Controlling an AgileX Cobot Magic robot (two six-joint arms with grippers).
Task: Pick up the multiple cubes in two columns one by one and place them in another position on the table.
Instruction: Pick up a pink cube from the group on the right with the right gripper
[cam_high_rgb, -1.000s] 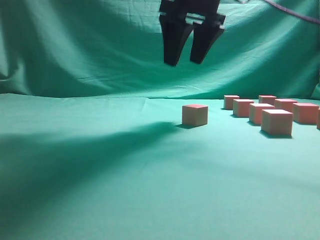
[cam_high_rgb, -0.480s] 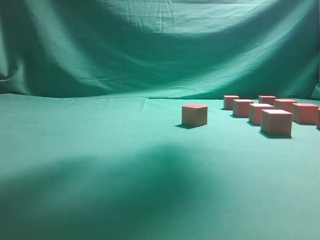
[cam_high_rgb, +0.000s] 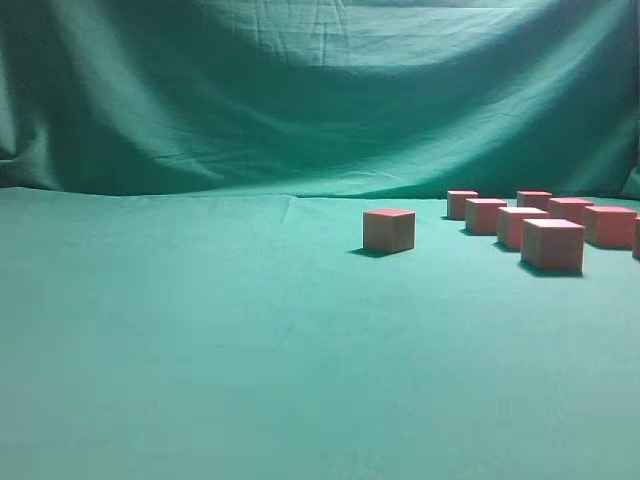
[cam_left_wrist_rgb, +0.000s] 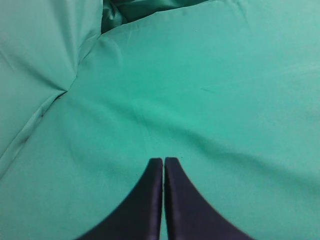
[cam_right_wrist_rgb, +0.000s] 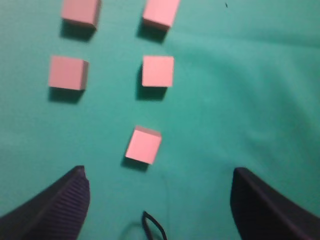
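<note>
Tabletop (cam_high_rgb: 200, 350): right pincer (cam_right_wrist_rgb: 159, 200) has lifted out of the exterior view, jaws spread, empty; I judge one cube (cam_high_rgb: 389, 230) placed, set apart from the columns (cam_high_rgb: 540, 225). Right wrist view alone shows two columns from above. Left pincer (cam_left_wrist_rgb: 163, 162) clenched, idle over cloth.

lone cube (cam_high_rgb: 389, 230) left of cubes (cam_high_rgb: 552, 244) | all on table (cam_high_rgb: 200, 350)

Both pincers are matte black: the left pincer (cam_left_wrist_rgb: 163, 161) has smooth tapering fingers, the right pincer (cam_right_wrist_rgb: 159, 205) ribbed ones beside a thin black cable loop (cam_right_wrist_rgb: 152, 227).
</note>
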